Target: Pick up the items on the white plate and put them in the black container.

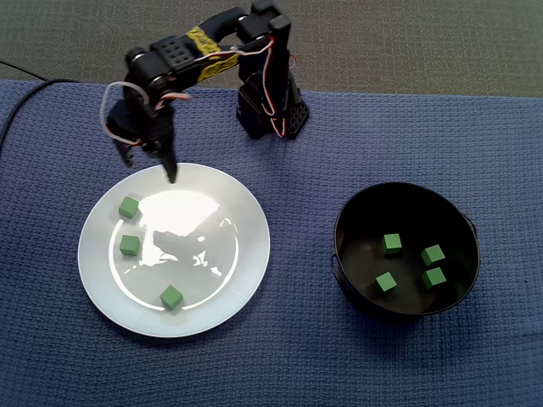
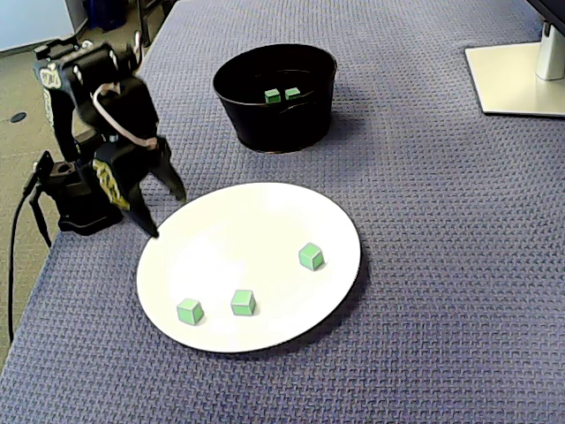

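While pincer [image 1: 151, 170] hangs wide open, empty, over plate [image 1: 246, 254] rim, nearest cube [image 1: 128, 207] sits just beneath-forward of it. Straddle cube squarely, lower, then close. Bowl [image 1: 405, 191] well aside, across bench.

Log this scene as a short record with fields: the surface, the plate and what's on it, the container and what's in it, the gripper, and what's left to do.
Surface: blue woven cloth
Plate: round white plate
On plate: three small green cubes, lying apart
Container: round black container, to the plate's right in this fixed view
In container: four matching green cubes
Gripper: black gripper, fingers open and empty, at the plate's rim nearest the arm's base
Remaining: three cubes not yet moved
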Motion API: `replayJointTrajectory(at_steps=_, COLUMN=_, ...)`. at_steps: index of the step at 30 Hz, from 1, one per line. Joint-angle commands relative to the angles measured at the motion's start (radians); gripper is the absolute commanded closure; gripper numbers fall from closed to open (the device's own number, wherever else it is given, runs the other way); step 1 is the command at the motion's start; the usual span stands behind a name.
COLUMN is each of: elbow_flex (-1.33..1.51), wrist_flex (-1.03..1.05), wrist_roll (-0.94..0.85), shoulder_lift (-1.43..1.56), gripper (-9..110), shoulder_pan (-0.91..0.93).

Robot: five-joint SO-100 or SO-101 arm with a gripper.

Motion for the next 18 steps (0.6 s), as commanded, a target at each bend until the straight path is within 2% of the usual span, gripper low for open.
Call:
replayJointTrajectory(at_steps=1, elbow_flex=-0.061, wrist_flex=-0.080, wrist_roll=-0.041, shoulder_lift=-0.083, gripper=75, shoulder_pan=0.034)
replayJointTrajectory(at_steps=8, elbow_flex=-0.135, wrist_flex=-0.143, wrist_roll=-0.032, shoulder_lift=-0.258, gripper=70, shoulder_pan=0.064)
replayJointTrajectory(at_steps=18, elbow_flex=-0.189, wrist_flex=-0.189, wrist_roll=-0.038, shoulder_lift=-0.405, gripper=68, shoulder_pan=0.081)
